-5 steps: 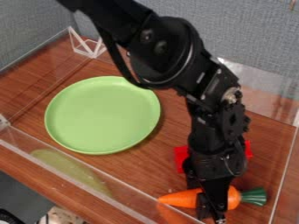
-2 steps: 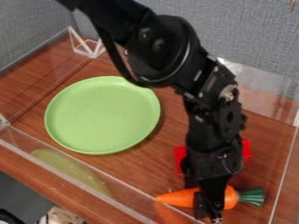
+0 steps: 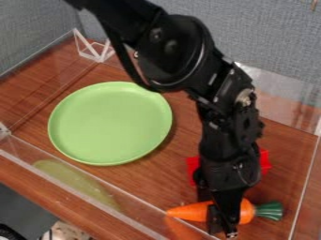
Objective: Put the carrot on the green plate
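The orange carrot (image 3: 198, 213) lies on the wooden table near the front right, its green leafy top (image 3: 272, 212) pointing right. My gripper (image 3: 230, 217) points straight down over the carrot's middle and is shut on it, the black fingers covering part of its body. The round light green plate (image 3: 111, 122) rests flat on the table to the left, well apart from the carrot and with nothing on it.
A red block (image 3: 198, 169) sits just behind the gripper, partly hidden by the arm. A pale yellow-green elongated shape (image 3: 73, 182) lies at the front left. A clear wall (image 3: 75, 192) runs along the front edge, and a clear stand (image 3: 93, 45) stands at the back.
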Robot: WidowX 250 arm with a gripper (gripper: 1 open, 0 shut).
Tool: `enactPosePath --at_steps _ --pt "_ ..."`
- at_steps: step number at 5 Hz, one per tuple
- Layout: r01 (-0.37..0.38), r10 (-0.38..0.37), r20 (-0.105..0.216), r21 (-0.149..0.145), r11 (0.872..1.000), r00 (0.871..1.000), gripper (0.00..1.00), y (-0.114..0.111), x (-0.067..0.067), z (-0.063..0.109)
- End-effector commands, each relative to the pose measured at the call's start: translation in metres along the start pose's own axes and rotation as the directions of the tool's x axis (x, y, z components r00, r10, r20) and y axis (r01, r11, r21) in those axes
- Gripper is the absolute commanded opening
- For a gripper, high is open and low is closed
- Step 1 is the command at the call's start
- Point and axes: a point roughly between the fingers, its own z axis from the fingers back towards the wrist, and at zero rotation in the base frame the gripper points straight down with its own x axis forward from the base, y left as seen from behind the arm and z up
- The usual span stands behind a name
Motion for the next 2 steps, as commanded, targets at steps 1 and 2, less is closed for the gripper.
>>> enactPosePath --at_steps 1,2 --pt "-0.011 0.011 -0.011 -0.007 1.0 1.0 0.0 0.0017 -0.0045 0.0005" --pt "-0.009 0.008 -0.013 -0.006 1.0 1.0 0.0 0.0022 -0.0047 0.0005"
